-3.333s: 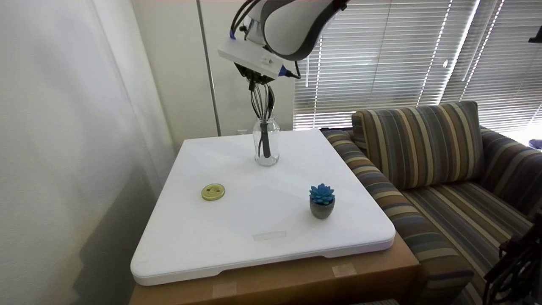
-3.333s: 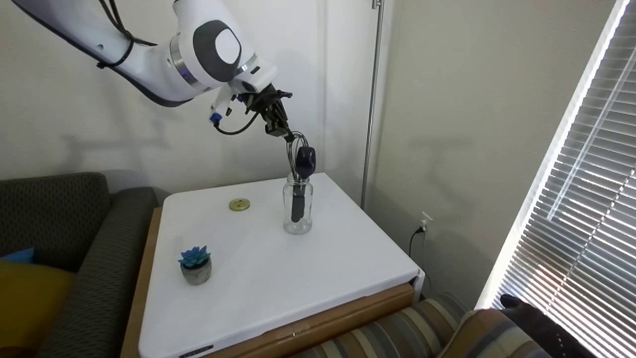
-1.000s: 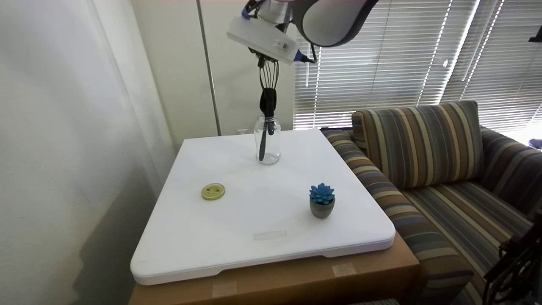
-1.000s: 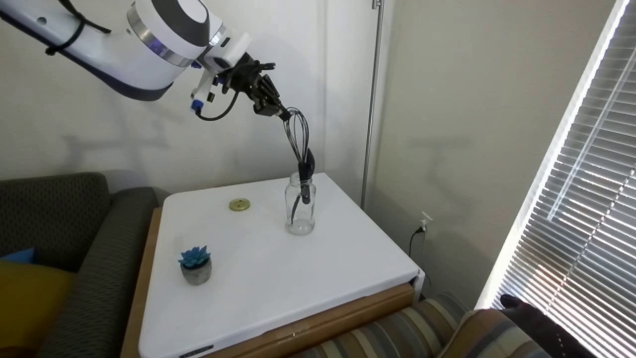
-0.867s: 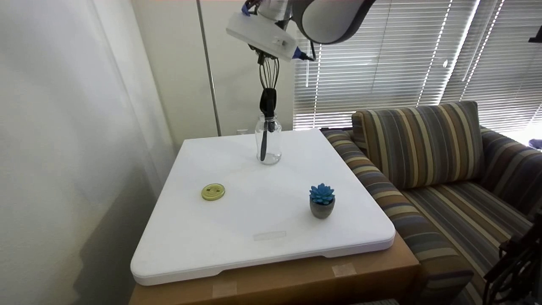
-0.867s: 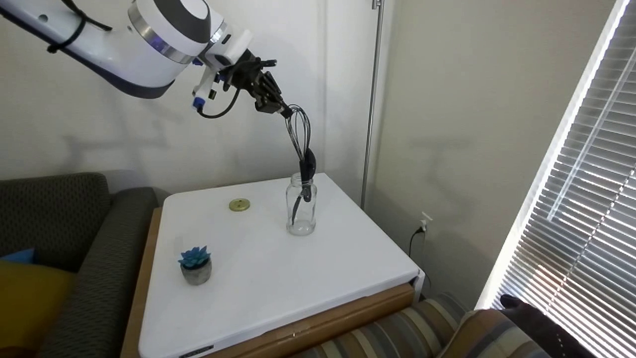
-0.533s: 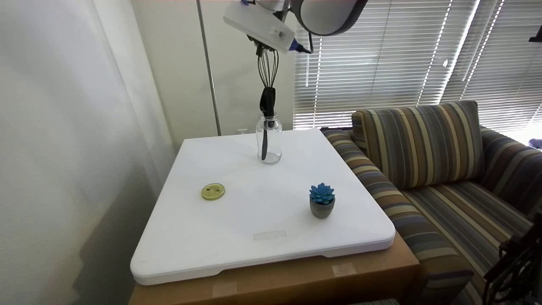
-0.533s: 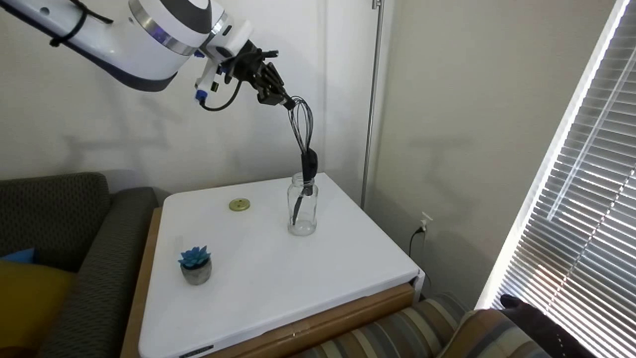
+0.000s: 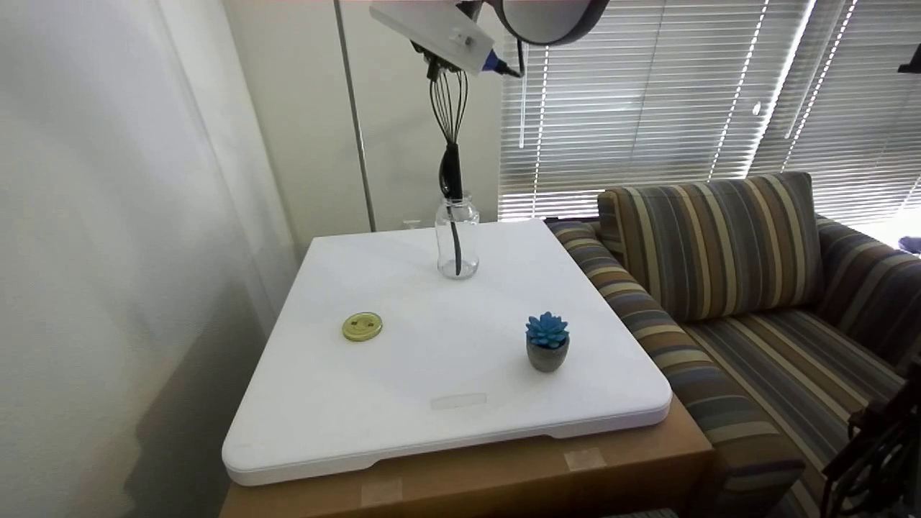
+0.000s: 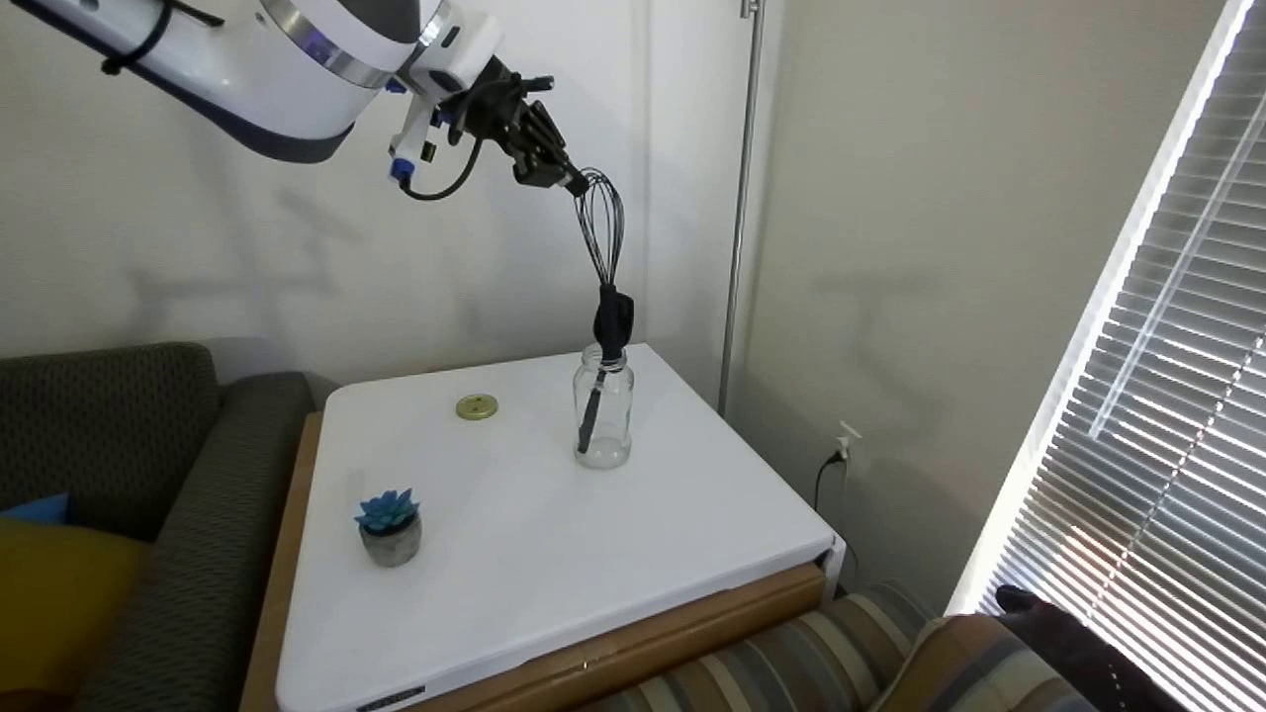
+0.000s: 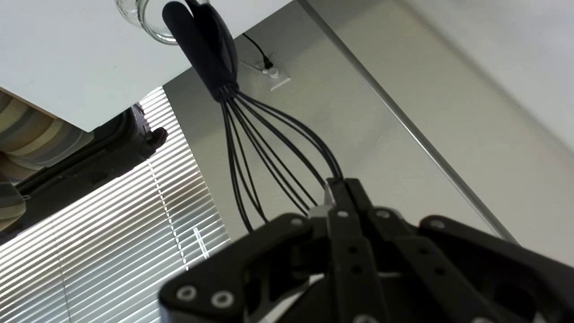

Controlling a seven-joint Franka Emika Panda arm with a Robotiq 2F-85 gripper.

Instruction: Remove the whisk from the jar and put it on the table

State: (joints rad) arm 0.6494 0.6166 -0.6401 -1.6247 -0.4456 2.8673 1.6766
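Observation:
My gripper [image 9: 433, 70] is shut on the wire head of the black whisk, above the jar. In the wrist view, wires run between its fingertips [image 11: 346, 181]. The whisk's handle [image 10: 606, 295] hangs down, slightly tilted, its lower end at about the jar's mouth; in the wrist view the handle [image 11: 197, 51] overlaps the rim. The clear glass jar [image 9: 471, 248] stands upright on the far part of the white table [image 9: 432, 367], also in an exterior view [image 10: 617, 425]. A dark spoon-like utensil [image 10: 591, 410] leans in the jar, its broad head against or beside the handle.
A yellow-green disc [image 9: 362, 326] lies on the table. A blue succulent in a grey pot [image 9: 547, 349] stands near the front right. A striped sofa [image 9: 705, 259] adjoins the table. A wall and metal pole [image 10: 740, 227] are behind the jar.
My gripper has risen with the whisk. The handle was deep inside the jar and is now up at its mouth. The other utensil has turned and shifted. The jar has slid slightly.

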